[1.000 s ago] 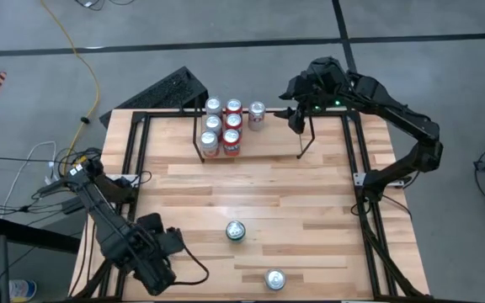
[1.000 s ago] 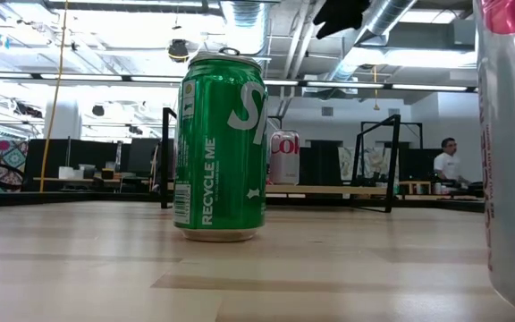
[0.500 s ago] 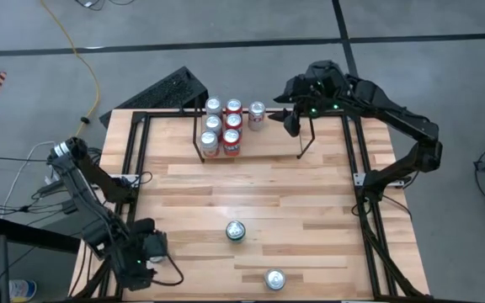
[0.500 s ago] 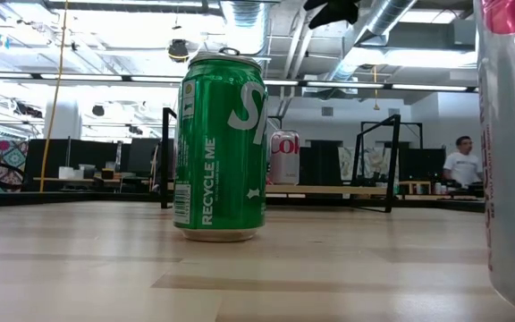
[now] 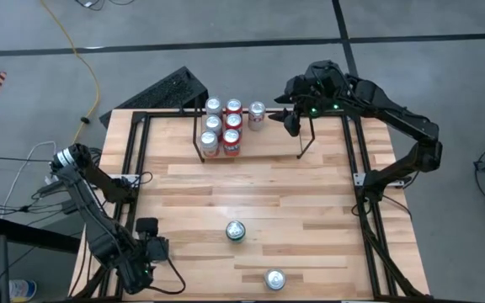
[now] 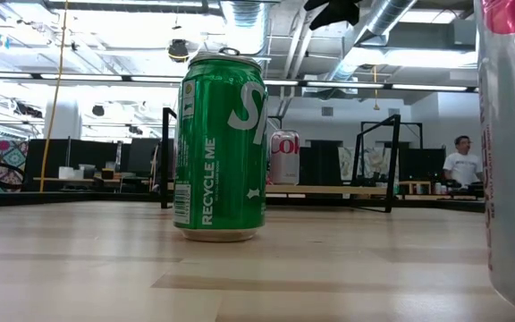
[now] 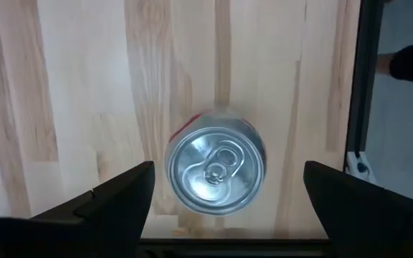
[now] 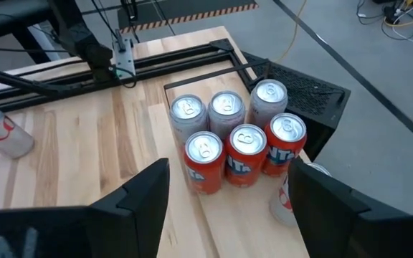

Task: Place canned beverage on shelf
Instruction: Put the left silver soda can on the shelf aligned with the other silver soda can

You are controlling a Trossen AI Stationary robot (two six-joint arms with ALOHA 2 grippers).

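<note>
Bare wood table (image 5: 251,189) fills most of the high view, with a black frame (image 5: 362,181) running along its sides. At the far edge stands the shelf (image 5: 199,135), holding six cans (image 5: 221,126) packed at its left end; a seventh can (image 5: 257,115) stands by them toward the right, and whether it is inside the shelf I cannot tell. Two loose cans wait at the near side: a green can (image 5: 236,231) mid-table and a silver can (image 5: 274,279) close to the near edge. The left gripper (image 5: 146,252) hangs at the near left corner, fingers wide apart and holding nothing; its wrist view looks straight down on a can top (image 7: 216,170) lying between its fingers (image 7: 106,204), though well below them. The right gripper (image 5: 295,118) hovers over the shelf's right end, also spread and empty. My judgement is that the step in hand is the pickup of a loose can: the next move calls for lowering around it and closing. Open table lies between the loose cans and the shelf, but the near edge and the frame rail crowd the silver can.
</note>
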